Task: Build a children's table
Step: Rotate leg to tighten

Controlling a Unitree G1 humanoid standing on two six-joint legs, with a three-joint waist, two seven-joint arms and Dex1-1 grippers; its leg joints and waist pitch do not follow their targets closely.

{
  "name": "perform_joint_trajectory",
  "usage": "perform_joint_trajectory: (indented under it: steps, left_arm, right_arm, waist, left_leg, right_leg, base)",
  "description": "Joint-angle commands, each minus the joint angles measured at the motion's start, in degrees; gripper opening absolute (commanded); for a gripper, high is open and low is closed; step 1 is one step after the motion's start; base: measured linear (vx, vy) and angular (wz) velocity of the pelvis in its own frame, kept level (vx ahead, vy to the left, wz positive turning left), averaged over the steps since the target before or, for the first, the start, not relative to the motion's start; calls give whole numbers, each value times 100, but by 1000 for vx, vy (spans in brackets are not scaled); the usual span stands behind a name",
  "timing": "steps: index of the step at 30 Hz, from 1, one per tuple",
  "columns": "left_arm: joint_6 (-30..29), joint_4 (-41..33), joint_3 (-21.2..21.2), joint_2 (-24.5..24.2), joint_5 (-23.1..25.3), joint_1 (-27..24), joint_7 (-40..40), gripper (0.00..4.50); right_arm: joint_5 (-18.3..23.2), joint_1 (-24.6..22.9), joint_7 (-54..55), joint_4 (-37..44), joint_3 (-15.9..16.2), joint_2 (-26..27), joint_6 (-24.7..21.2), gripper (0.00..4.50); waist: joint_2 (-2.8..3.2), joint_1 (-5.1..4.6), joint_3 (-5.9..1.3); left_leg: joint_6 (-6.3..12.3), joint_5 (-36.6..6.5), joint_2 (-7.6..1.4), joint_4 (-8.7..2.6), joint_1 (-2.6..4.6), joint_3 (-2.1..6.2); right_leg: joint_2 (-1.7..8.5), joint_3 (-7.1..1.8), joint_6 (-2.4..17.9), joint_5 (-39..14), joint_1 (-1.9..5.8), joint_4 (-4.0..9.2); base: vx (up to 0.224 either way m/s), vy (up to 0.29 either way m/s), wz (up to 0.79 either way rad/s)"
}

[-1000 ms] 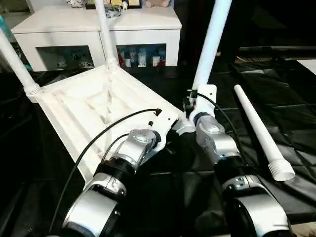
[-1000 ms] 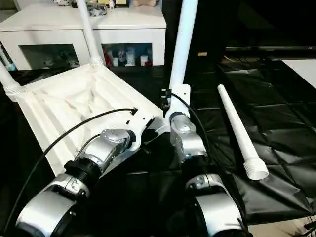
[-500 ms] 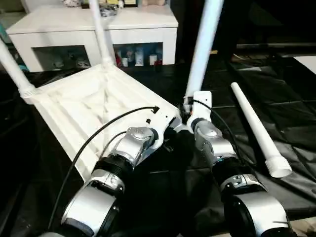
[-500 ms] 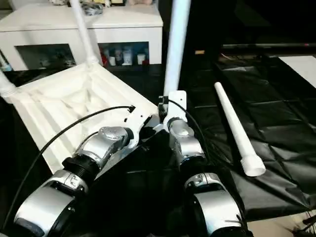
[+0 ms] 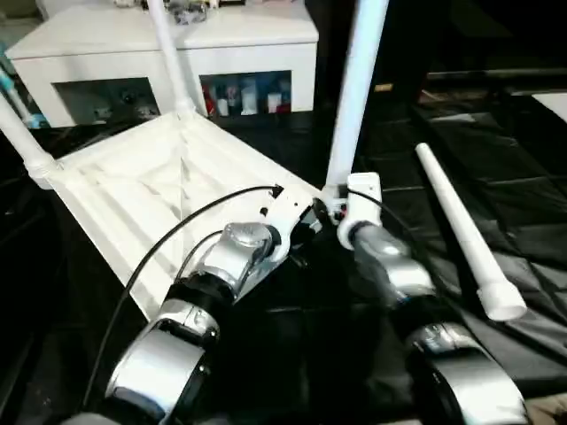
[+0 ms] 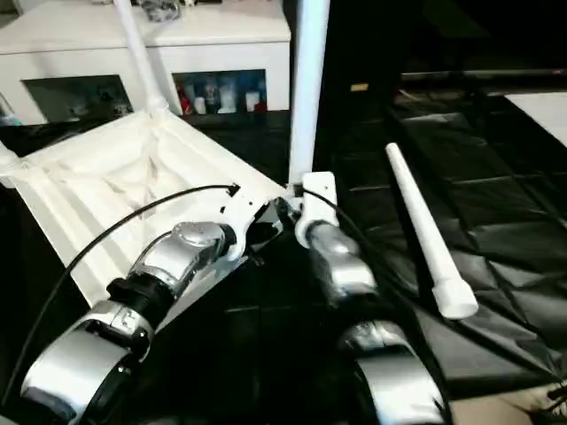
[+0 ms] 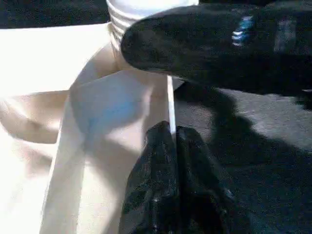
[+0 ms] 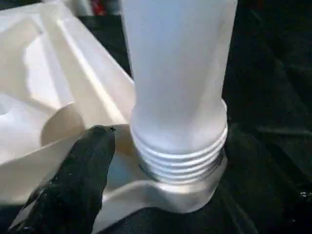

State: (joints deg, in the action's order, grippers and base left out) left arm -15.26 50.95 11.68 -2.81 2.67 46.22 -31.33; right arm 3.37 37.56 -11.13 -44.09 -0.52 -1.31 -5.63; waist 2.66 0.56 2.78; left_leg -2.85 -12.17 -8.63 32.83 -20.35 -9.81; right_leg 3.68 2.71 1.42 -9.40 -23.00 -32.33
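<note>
The children's table (image 5: 151, 190) is lying upside down on black sheeting (image 5: 523, 177), its ribbed underside facing up; no brand, label or readable writing is showing on it or on the arms. At far left a leg (image 5: 19, 133) is standing in a corner socket; further along a second leg (image 5: 168, 53) is rising from the far corner, in front of a white cabinet (image 5: 177, 53) with small coloured items behind its glass, too small to read. The left gripper (image 7: 170, 141) is sitting at the table's near edge, its two black fingers (image 7: 156, 161) pinched together on the thin white rim of the top. Just beside it, a third leg (image 5: 354, 88) is standing upright in the near corner socket, its threaded collar (image 8: 180, 156) partly seated with several threads exposed. The right gripper (image 5: 341, 208) is hanging at the base of this leg; one black finger (image 8: 73, 185) is showing beside the socket, apart from the threads, and how wide the jaws are standing cannot be told. At right a fourth leg (image 5: 461, 230) is lying loose on the sheeting, well apart from the table.
</note>
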Motion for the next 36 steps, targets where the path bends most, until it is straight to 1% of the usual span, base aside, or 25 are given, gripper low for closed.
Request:
perform_joint_trajectory:
  steps: [1,2,4,5,6,7,9,10,11,12,14,15,16,17,18,19,20,21,22,24,25,26,30,33,36]
  left_arm:
    - [107,86,134,-153,145,-205,-240,0]
    - [172,27,186,-193,160,-252,-360,0]
    - [251,-106,266,-281,169,-363,-585,0]
    - [307,-176,298,-326,169,-422,-692,0]
    - [398,-261,328,-376,151,-493,-842,0]
    - [412,-313,338,-419,142,-540,-913,0]
    - [513,-444,403,-532,145,-651,-1113,0]
    - [509,-512,428,-580,146,-700,-1180,0]
    - [593,-647,490,-675,152,-792,-1332,0]
    - [701,-841,564,-789,127,-911,-1572,0]
    - [632,-1056,589,-923,101,-1027,-1728,0]
    - [661,-1231,624,-1055,84,-1129,-1894,0]
    - [687,-1356,641,-1143,83,-1202,-2007,0]
    - [713,-1392,644,-1170,79,-1224,-2044,0]
    - [922,-1608,666,-1324,29,-1354,-2303,0]
    - [994,-1798,667,-1416,-60,-1457,-2507,0]
    - [1069,-2053,672,-1538,-162,-1583,-2722,0]
    - [1074,-2287,668,-1637,-245,-1691,-2864,0]
    - [1046,-2447,656,-1705,-294,-1761,-2933,0]
    - [1018,-2620,631,-1773,-340,-1838,-3000,0]
    - [971,-2750,590,-1805,-448,-1898,-3112,0]
    - [907,-2909,545,-1856,-568,-1971,-3236,0]
    - [830,-3138,526,-1942,-677,-2081,-3395,0]
    - [739,-3341,541,-1982,-725,-2177,-3465,0]
    - [683,-3435,557,-1974,-732,-2202,-3478,0]
  right_arm:
    - [-64,-186,-400,643,259,-112,-28,374]
    - [-63,-294,-501,861,294,-202,-69,374]
    - [8,-497,-769,1276,325,-378,-160,374]
    - [54,-597,-904,1476,333,-464,-222,374]
    - [129,-703,-1056,1683,327,-560,-323,374]
    - [168,-799,-1217,1860,352,-659,-385,374]
    - [203,-971,-1516,2145,420,-867,-461,374]
    - [230,-1029,-1627,2235,436,-939,-488,374]
    - [282,-1119,-1799,2375,454,-1053,-527,374]
    - [335,-1239,-1975,2599,468,-1180,-630,374]
    - [333,-1375,-2239,2850,552,-1368,-671,374]
    - [371,-1479,-2461,3026,603,-1517,-723,374]
    - [408,-1557,-2607,3175,638,-1622,-789,374]
    - [413,-1577,-2644,3210,647,-1652,-801,374]
    - [455,-1685,-2850,3393,688,-1814,-875,374]
    - [457,-1745,-2961,3477,705,-1917,-880,374]
    - [506,-1805,-3094,3560,702,-2004,-911,374]
    - [558,-1863,-3249,3635,710,-2092,-913,374]
    - [582,-1905,-3382,3683,736,-2165,-889,374]
    - [612,-1960,-3541,3761,790,-2262,-886,374]
    - [630,-1995,-3667,3805,847,-2326,-885,374]
    - [655,-2024,-3791,3850,904,-2381,-901,374]
    - [670,-2037,-3963,3881,967,-2414,-882,374]
    - [718,-2066,-4144,3908,1046,-2439,-836,374]
    - [613,-2046,-4189,3799,1140,-2450,-685,374]
  waist:
    - [-80,82,-312]
    - [-56,110,-326]
    - [-60,140,-343]
    - [-50,161,-346]
    - [-43,199,-350]
    - [-33,216,-356]
    - [-22,248,-361]
    - [-20,244,-362]
    - [-18,268,-354]
    - [-33,254,-338]
    - [-25,268,-318]
    - [-23,278,-298]
    - [-31,295,-295]
    - [-30,293,-290]
    - [-19,286,-288]
    - [-67,277,-288]
    - [-33,284,-298]
    - [-40,279,-304]
    - [-46,282,-316]
    - [-43,273,-317]
    - [-34,272,-332]
    - [-38,270,-328]
    - [-50,276,-357]
    - [-53,285,-352]
    - [-46,305,-340]
  left_leg:
    - [594,-1050,-405,-418,-53,150]
    - [656,-844,-425,-391,-45,136]
    - [784,-574,-435,-359,-47,121]
    - [808,-505,-439,-352,-52,120]
    - [880,-412,-444,-332,-26,107]
    - [925,-346,-453,-322,-18,98]
    - [939,-304,-469,-308,-5,88]
    - [929,-289,-464,-307,-6,85]
    - [900,-366,-474,-315,-8,87]
    - [857,-460,-468,-326,-17,78]
    - [722,-672,-469,-340,-7,74]
    - [612,-853,-468,-357,1,73]
    - [536,-949,-469,-366,9,82]
    - [509,-967,-478,-370,13,77]
    - [450,-975,-474,-382,12,90]
    - [432,-965,-475,-383,3,85]
    - [412,-914,-483,-386,9,93]
    - [409,-878,-492,-382,-1,99]
    - [454,-762,-497,-365,-6,92]
    - [532,-634,-488,-345,-2,80]
    - [556,-525,-490,-336,-13,88]
    - [598,-471,-491,-323,-13,83]
    - [730,-252,-484,-282,-10,73]
    - [815,-193,-484,-266,-17,68]
    - [745,-325,-482,-265,-13,67]
  right_leg:
    - [546,-253,1225,-1568,308,395]
    - [550,-256,1272,-1293,299,365]
    - [535,-239,1391,-815,318,305]
    - [535,-241,1405,-707,333,289]
    - [527,-237,1439,-534,315,279]
    - [528,-232,1492,-390,328,257]
    - [527,-222,1545,-240,325,237]
    - [520,-219,1558,-228,326,230]
    - [526,-210,1552,-323,341,239]
    - [518,-207,1507,-525,337,265]
    - [527,-212,1400,-1008,325,305]
    - [520,-211,1285,-1436,310,345]
    - [522,-220,1162,-1708,314,362]
    - [521,-233,1118,-1761,304,366]
    - [508,-226,1076,-1826,298,363]
    - [501,-228,1041,-1791,299,359]
    - [501,-226,1058,-1716,288,337]
    - [511,-227,1086,-1599,302,314]
    - [507,-232,1148,-1310,308,276]
    - [484,-221,1253,-996,294,246]
    - [490,-214,1329,-800,315,206]
    - [488,-215,1387,-642,308,195]
    - [488,-211,1505,-224,321,130]
    - [489,-205,1530,-202,322,126]
    - [488,-204,1475,-510,316,150]
  base:
    - [0,0,0]
    - [0,0,0]
    - [0,0,0]
    - [0,0,0]
    - [0,0,0]
    - [0,0,0]
    - [0,0,0]
    - [0,0,0]
    - [0,0,0]
    - [0,0,0]
    - [0,0,0]
    - [0,0,0]
    - [0,0,0]
    - [0,0,0]
    - [0,0,0]
    - [0,0,0]
    - [0,0,0]
    - [0,0,0]
    - [0,0,0]
    - [0,0,0]
    - [0,0,0]
    - [0,0,0]
    - [0,0,0]
    - [0,0,0]
    - [0,0,0]
